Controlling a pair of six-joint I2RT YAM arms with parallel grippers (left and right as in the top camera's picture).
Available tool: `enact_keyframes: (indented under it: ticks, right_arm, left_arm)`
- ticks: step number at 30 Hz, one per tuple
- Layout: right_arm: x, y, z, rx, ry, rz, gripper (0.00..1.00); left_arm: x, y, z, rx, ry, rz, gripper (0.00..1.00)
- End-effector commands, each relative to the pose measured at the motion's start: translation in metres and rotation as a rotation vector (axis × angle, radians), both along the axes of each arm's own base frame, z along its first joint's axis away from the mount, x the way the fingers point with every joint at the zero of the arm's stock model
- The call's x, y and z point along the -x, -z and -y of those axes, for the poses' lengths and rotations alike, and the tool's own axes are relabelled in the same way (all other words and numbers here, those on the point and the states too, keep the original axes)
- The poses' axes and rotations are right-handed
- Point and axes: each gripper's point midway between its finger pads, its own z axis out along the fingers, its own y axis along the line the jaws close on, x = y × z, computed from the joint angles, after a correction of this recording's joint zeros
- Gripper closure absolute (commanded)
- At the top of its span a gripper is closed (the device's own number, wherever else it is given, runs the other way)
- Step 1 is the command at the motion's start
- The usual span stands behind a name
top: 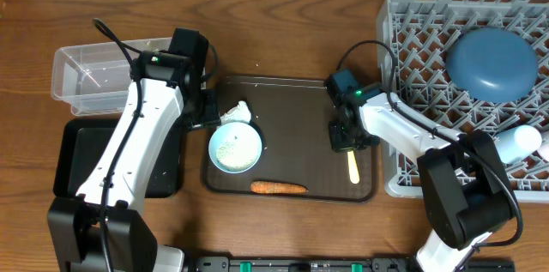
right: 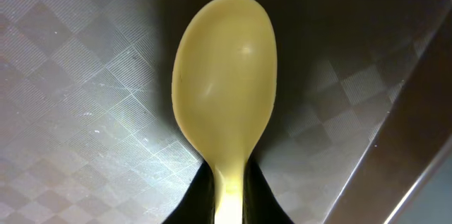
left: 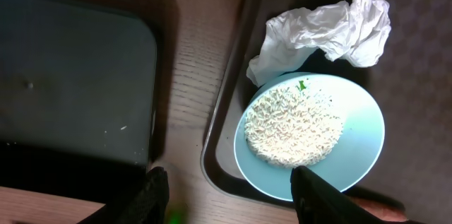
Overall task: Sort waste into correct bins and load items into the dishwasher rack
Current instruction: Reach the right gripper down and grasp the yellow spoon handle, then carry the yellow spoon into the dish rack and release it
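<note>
Right gripper [top: 343,137] sits low on the brown tray [top: 292,92], jaws pressed together on the neck of the yellow spoon [top: 352,167]. In the right wrist view the spoon [right: 226,75] lies scoop up and flat on the tray, its handle pinched between the two fingers. The grip is at the narrow part, likely because that is the easiest place to get under a flat utensil. The spoon is not lifted yet as far as I can tell, and it probably goes next to the rack [top: 412,15] just right of the tray. The rack already holds a blue plate [top: 491,62] face down and a pale cup [top: 519,143] on its side at the near edge. Left gripper [left: 233,201] is partly open and empty, hanging over the tray's left rim with one finger [left: 152,196] above the table [left: 191,75] and the other above the near lip of the bowl [left: 360,139]. The bowl has some rice [left: 293,125] in the bottom, and a crumpled tissue [left: 332,30] touches its far rim. The left arm looks parked there so it can take the tissue or bowl next, since the black tray [left: 70,75] and clear tub [top: 86,70] are just to its left for dumping. The carrot [top: 279,188] lies along the tray's near edge, untouched.
</note>
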Motion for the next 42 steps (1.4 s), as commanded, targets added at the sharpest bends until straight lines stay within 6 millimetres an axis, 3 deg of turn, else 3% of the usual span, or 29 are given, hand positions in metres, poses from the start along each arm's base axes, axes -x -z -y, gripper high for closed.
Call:
enact_keyframes:
  ticks: [1, 9, 15, 20, 26, 31, 37, 42]
  right_arm:
    - [0.024, 0.014, -0.014, -0.072, -0.018, -0.101, 0.99]
    - [0.014, -0.009, -0.016, -0.116, -0.011, -0.038, 0.99]
    - [0.001, -0.052, -0.018, -0.176, -0.036, 0.097, 0.99]
    - [-0.01, -0.089, -0.007, -0.216, -0.02, 0.211, 0.99]
    - [-0.019, -0.126, 0.019, -0.231, -0.016, 0.326, 0.99]
    - [-0.031, -0.147, 0.065, -0.158, 0.056, 0.429, 0.99]
    - [-0.04, -0.154, 0.104, -0.13, 0.121, 0.471, 0.99]
    - [-0.041, -0.154, 0.118, -0.154, 0.143, 0.467, 0.99]
  left_arm:
    - [0.002, -0.005, -0.003, -0.006, -0.009, 0.014, 0.42]
    - [0.002, -0.005, -0.003, -0.006, -0.009, 0.014, 0.42]
    - [0.002, -0.005, -0.003, -0.006, -0.009, 0.014, 0.42]
    - [0.002, -0.005, -0.003, -0.006, -0.009, 0.014, 0.42]
    - [0.002, -0.005, -0.003, -0.006, -0.009, 0.014, 0.42]
    - [0.002, -0.005, -0.003, -0.006, -0.009, 0.014, 0.42]
    - [0.002, -0.005, -0.003, -0.006, -0.009, 0.014, 0.42]
    - [0.002, -0.005, -0.003, -0.006, -0.009, 0.015, 0.42]
